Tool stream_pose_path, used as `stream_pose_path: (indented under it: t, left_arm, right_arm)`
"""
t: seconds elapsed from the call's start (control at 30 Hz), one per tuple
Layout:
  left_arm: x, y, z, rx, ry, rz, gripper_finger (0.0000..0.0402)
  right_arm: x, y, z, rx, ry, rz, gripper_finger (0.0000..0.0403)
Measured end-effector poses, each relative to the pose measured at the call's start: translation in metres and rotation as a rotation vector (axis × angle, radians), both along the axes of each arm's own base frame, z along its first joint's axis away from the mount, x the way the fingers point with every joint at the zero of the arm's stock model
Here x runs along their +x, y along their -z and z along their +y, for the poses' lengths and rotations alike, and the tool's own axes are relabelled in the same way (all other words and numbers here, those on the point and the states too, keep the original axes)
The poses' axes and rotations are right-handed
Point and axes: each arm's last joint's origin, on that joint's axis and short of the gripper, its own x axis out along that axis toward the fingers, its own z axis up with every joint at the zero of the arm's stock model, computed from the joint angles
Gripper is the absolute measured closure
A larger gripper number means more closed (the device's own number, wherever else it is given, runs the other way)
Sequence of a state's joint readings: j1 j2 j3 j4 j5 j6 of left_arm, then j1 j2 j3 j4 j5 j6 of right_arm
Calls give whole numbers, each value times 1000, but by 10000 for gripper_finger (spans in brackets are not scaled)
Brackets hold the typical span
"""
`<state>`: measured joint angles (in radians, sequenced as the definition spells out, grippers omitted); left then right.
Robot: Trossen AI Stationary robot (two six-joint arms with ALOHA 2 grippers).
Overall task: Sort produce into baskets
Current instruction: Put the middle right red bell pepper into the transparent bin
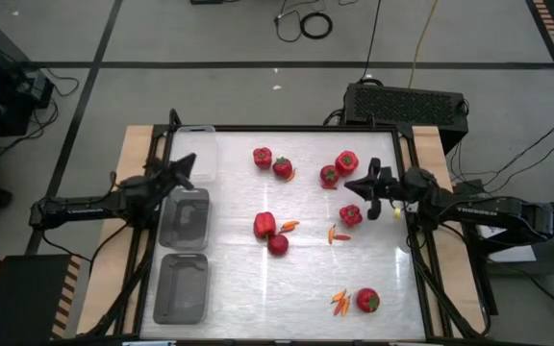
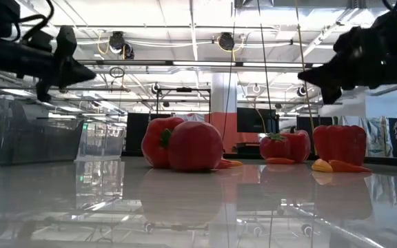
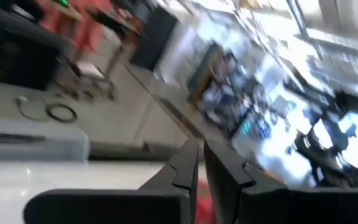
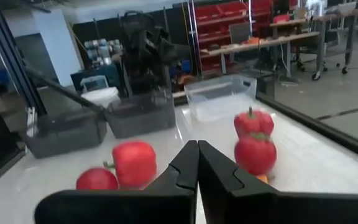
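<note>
Red bell peppers and tomatoes lie scattered on the white table: a pepper [image 1: 264,226] and tomato [image 1: 278,244] in the middle, a pair [image 1: 263,157] at the far side, several near my right gripper, and one tomato [image 1: 366,300] at the near right. Small orange chilis [image 1: 339,303] lie beside them. One clear bin and two dark grey bins [image 1: 185,219] stand in a row along the left edge. My left gripper [image 1: 190,160] is shut and empty, raised over the bins. My right gripper [image 1: 348,185] is shut and empty, raised beside a pepper [image 1: 351,215] and a tomato [image 1: 329,176].
A black frame [image 1: 287,128] runs around the table top. A black box [image 1: 407,101] stands behind the far right corner. In the right wrist view the middle pepper [image 4: 133,163] and the far pair [image 4: 253,137] lie ahead, with the bins [image 4: 138,112] beyond.
</note>
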<state>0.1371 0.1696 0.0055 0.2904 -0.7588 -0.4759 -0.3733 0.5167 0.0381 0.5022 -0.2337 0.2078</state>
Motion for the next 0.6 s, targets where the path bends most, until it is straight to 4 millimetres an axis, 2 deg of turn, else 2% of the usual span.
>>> stream_pose_path:
  t: [0.13,0.3,0.6]
  left_arm:
    - [-3,-11,0,86,-51,-33,366]
    - [-2,-31,-8,433,204,-29,366]
    - [12,-56,-7,567,191,181,366]
  right_arm:
    - [3,-14,-1,4,0,6,401]
    - [11,-43,-6,13,56,88,401]
    - [38,-93,-19,-26,141,358,401]
